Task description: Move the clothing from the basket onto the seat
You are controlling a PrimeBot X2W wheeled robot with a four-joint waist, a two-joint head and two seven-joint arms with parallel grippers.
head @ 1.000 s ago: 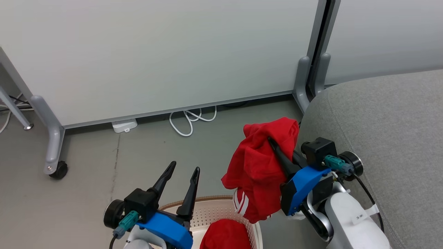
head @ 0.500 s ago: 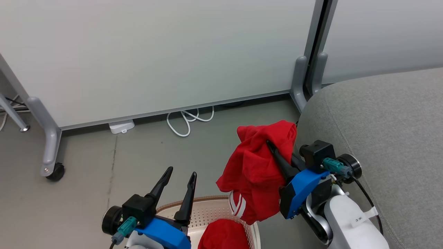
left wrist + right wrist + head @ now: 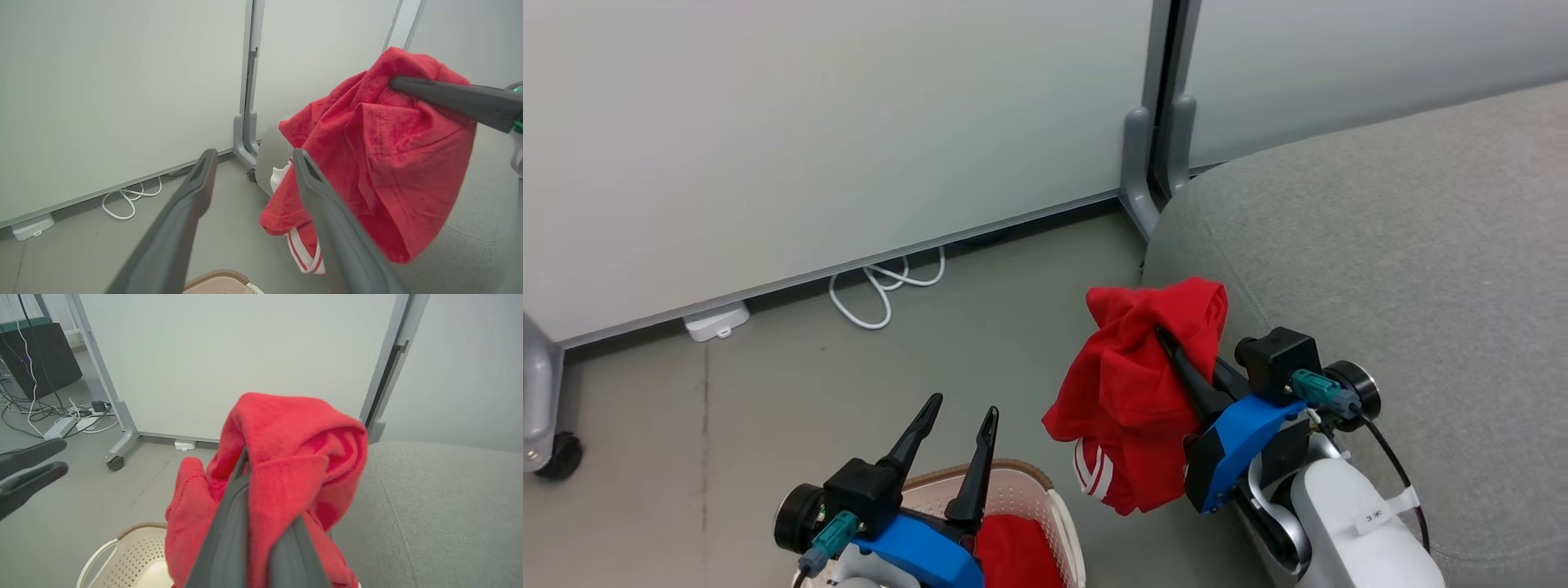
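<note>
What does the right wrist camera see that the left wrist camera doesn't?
Right wrist view: a black box, tangled cables and a white power strip on the floor. Left wrist view: a looped white cable and white stripes on the soft red garment. Both: that garment pinched in the right gripper, the big light grey fabric seat, and the cream plastic basket with little holes and a brown rim.

Clothing (image 3: 1131,392) soft cloth; seat (image 3: 1421,245) matt woven fabric; basket (image 3: 1023,500) perforated plastic

The right claw (image 3: 1165,335) is holding the clothing (image 3: 1123,396) clear of the basket (image 3: 1031,474), beside the seat (image 3: 1388,245).
</note>
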